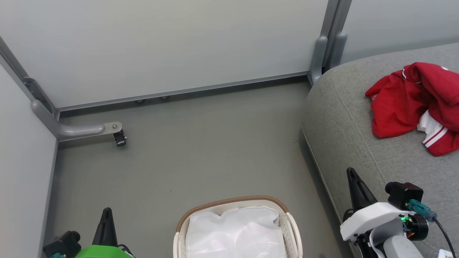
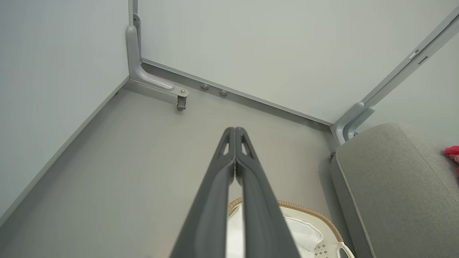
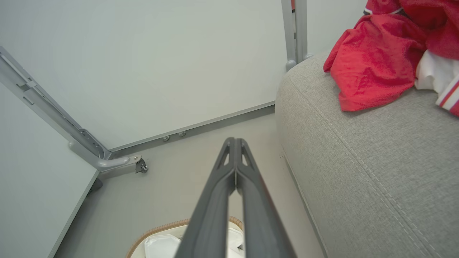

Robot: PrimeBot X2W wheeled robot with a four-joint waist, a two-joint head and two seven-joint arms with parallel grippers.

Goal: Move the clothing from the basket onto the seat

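The red clothing with white trim lies crumpled on the grey seat at the right; it also shows as the clothing on the seat in the right wrist view. The white basket with its brown rim stands on the floor at the bottom centre, holding just the white liner sheet. My left gripper is shut and empty at the lower left, left of the basket. My right gripper is shut and empty over the seat's near edge, right of the basket.
Pale partition walls close off the back and left, with grey metal feet and a caster on the grey floor. A second partition post stands by the seat's far corner.
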